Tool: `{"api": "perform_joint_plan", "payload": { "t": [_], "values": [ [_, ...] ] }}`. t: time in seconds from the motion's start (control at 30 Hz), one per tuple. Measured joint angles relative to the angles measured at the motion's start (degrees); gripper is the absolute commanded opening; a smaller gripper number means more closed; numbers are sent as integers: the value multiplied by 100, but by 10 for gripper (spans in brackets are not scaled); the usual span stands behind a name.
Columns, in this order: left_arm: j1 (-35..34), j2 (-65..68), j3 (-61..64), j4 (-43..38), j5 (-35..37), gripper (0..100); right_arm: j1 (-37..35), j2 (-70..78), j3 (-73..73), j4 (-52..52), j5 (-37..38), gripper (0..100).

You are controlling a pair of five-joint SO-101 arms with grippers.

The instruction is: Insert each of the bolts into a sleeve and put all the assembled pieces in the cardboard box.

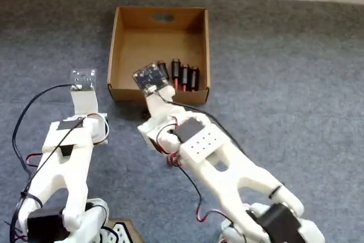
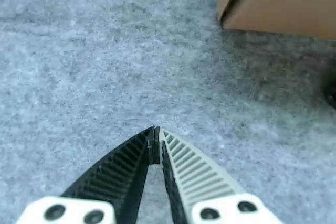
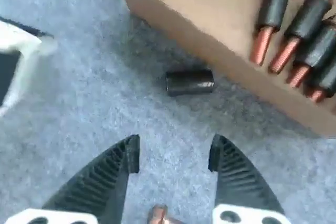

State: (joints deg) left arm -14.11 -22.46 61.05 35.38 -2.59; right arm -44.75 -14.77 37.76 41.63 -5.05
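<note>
Your right gripper (image 3: 174,148) has its fingers apart and empty above the surface (image 3: 79,93). The loose sleeve (image 3: 190,82) lies on its side just outside the near wall of the cardboard box (image 3: 220,59), which sits toward the surface's far edge. Four assembled pieces (image 3: 294,24) are inside. A copper tip (image 3: 157,214), likely a bolt, sits by the gripper's base. Come down straight, straddle the sleeve across its width and stay off the wall. Your left gripper (image 2: 156,132) has its fingers together, empty, near the box corner. Leave it parked.
</note>
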Motion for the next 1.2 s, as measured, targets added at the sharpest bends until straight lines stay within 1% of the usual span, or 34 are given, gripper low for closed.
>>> {"api": "perform_joint_plan", "payload": {
  "t": [0.17,0.3,0.53,0.73,1.0,1.07,1.2],
  "values": [
    [-18,0,0,0,35,27,0,1160,-589,-70,0,214],
    [-18,0,0,0,35,27,0,1749,-1178,-70,0,270],
    [-18,0,0,0,35,27,0,2532,-1881,-70,0,278],
    [-18,0,0,0,35,27,0,3130,-2374,-70,536,278],
    [-18,0,0,0,35,27,9,3560,-2813,-70,607,277],
    [-18,0,0,0,35,27,44,3675,-2884,-70,607,248],
    [-18,0,0,0,35,27,132,3745,-2927,-70,607,141]
  ]
}}
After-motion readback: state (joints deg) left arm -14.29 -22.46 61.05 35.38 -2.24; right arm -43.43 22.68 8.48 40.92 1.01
